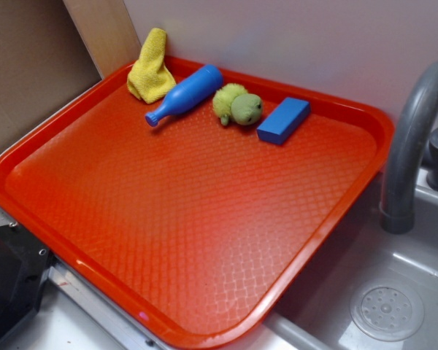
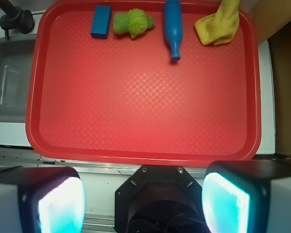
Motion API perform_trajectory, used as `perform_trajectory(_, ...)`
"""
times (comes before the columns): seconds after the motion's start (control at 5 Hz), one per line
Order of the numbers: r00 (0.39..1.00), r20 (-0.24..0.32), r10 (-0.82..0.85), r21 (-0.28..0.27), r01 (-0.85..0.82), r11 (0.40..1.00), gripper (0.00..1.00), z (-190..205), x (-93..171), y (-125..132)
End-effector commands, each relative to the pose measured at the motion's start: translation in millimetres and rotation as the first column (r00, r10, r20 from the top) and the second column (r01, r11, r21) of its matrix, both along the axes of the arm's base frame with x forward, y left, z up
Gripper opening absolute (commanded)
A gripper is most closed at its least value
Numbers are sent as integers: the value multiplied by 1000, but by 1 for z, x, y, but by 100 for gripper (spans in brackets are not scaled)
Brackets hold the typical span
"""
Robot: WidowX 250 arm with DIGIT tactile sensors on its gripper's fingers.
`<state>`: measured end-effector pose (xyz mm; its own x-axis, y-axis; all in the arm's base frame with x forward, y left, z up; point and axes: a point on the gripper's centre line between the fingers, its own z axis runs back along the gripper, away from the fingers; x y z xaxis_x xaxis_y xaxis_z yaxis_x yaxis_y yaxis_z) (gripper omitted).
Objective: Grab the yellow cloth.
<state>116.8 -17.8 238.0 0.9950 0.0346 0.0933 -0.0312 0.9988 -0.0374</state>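
Note:
The yellow cloth (image 1: 152, 69) lies bunched with its point up in the far left corner of the red tray (image 1: 80, 255), leaning against the rim. In the wrist view the yellow cloth (image 2: 219, 26) is at the top right, far from my gripper (image 2: 143, 199). The gripper is open, its two pale fingers (image 2: 63, 206) wide apart at the bottom of the frame, over the near side outside the red tray (image 2: 136, 156). Nothing is between them. The exterior view does not show the gripper.
Along the tray's far edge beside the cloth lie a blue bottle (image 1: 184, 95), a yellow-green plush toy (image 1: 237, 104) and a blue block (image 1: 283, 120). A grey faucet (image 1: 412, 131) and sink (image 1: 423, 251) are to the right. A black robot base (image 1: 7, 284) sits near left.

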Motion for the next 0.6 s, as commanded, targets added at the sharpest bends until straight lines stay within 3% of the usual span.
perform_trajectory(0.0, 1000, 0, 0, 0, 0, 1000, 100, 0, 0, 0)
perform_trajectory(0.2, 982, 1, 188, 27, -188, 982, 100, -44, 50, 42)
perform_trajectory(0.4, 938, 124, 324, -7, -326, 945, 100, -61, 91, 75)
